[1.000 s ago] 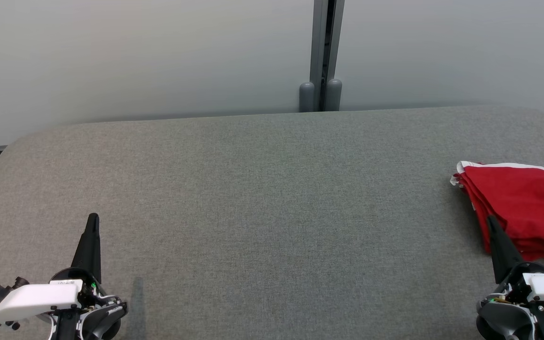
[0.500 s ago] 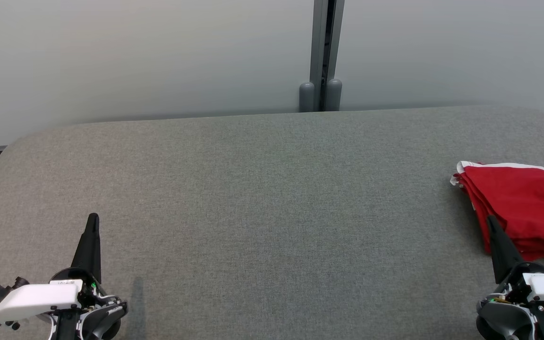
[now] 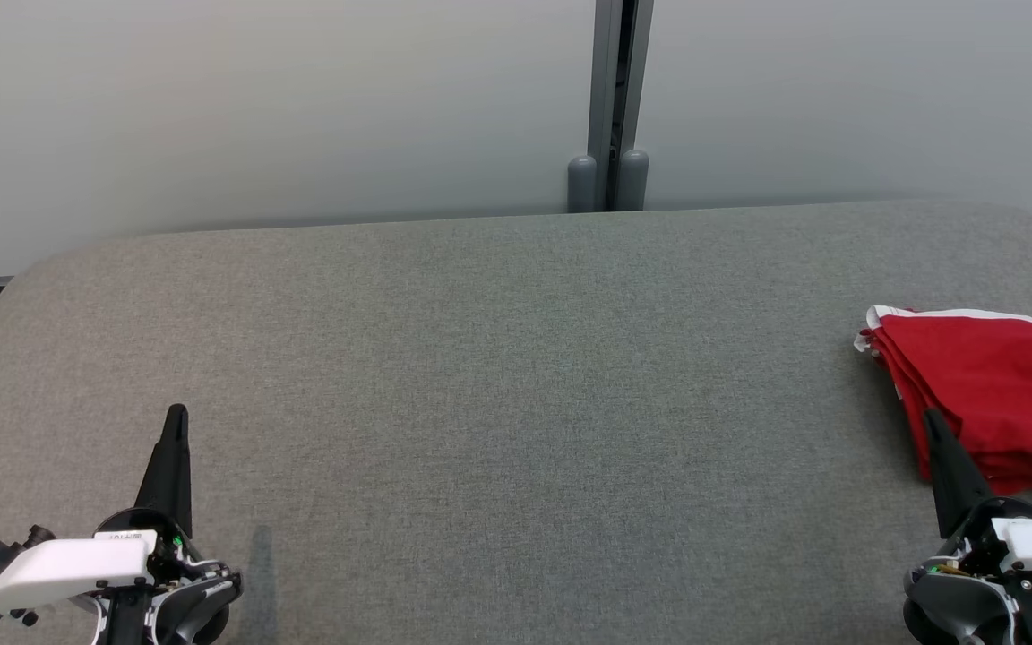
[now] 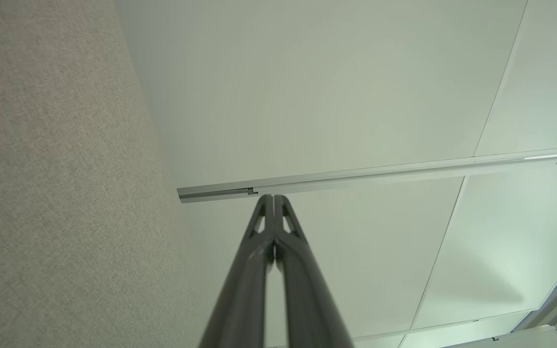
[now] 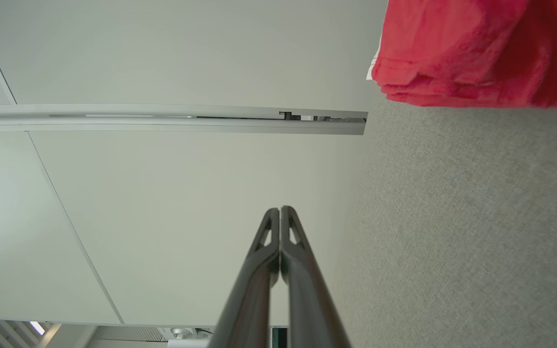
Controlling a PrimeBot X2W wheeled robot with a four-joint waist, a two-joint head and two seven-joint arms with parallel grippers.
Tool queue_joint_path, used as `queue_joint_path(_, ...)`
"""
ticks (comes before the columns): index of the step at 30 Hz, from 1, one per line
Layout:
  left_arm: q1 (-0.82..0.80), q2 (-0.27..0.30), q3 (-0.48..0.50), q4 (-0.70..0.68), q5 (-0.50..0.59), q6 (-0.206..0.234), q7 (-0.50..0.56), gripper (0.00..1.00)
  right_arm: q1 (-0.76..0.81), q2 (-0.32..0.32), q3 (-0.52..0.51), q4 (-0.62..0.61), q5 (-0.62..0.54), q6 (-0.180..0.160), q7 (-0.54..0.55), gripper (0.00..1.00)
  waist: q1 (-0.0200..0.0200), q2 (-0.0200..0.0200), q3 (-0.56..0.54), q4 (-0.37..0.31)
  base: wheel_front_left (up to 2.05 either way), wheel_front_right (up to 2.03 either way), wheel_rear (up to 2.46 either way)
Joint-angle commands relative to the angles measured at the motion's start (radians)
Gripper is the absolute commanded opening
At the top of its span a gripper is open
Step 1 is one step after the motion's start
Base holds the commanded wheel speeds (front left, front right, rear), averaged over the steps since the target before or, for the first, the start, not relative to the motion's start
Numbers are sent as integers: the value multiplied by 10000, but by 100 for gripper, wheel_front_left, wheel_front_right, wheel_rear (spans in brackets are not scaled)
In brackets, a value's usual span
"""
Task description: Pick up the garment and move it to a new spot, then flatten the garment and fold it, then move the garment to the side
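Head view: one red garment, folded, at right edge of desk; open room across centre and left. Two tools: left tool, right tool, both closed tight, empty; right one near garment.

- Tabletop: flat, covered in grey woven fabric, with rounded far corners.
- Red garment: folded into stacked layers, lying directly on the tabletop near its right edge. White trim shows along the garment's far side. Its right part runs out of the head view.
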Motion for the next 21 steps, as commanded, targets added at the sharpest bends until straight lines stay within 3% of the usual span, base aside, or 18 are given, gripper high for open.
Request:
queue_joint_path(1,-125,53,36,-26,-10,-28,33,0,-91,-49,-1,-23,24,4,32,0,0,-1,0,0,0,0,0)
queue_joint_path(21,-125,53,36,-26,-11,-28,32,0,-91,-49,-3,-23,25,4,31,0,0,-1,0,0,0,0,0)
